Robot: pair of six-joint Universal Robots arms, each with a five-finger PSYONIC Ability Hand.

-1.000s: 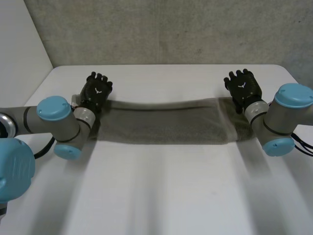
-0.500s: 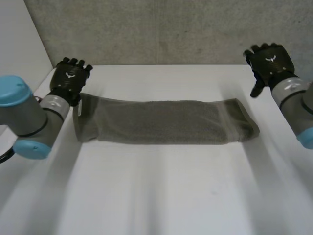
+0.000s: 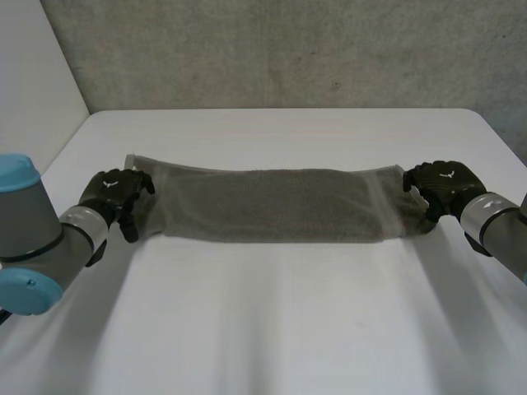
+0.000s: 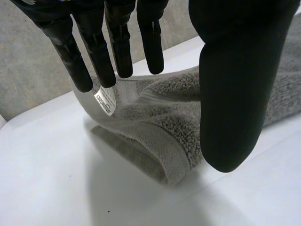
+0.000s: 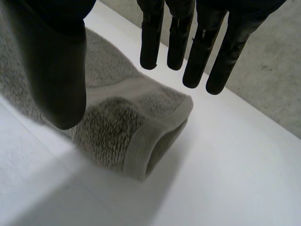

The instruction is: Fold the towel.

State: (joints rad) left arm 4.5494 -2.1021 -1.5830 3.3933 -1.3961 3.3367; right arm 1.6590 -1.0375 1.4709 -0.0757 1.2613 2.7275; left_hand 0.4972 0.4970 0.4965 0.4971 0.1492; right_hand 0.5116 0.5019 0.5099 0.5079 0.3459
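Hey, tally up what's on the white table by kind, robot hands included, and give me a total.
grey towel: 1
black robot hands: 2, the left hand and the right hand, one at each end of the towel
Total: 3

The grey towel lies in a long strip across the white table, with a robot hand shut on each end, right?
Not shut. The wrist views show the left robot hand and right robot hand open over the ends of the towel, fingers straight, thumb apart. The rest holds.
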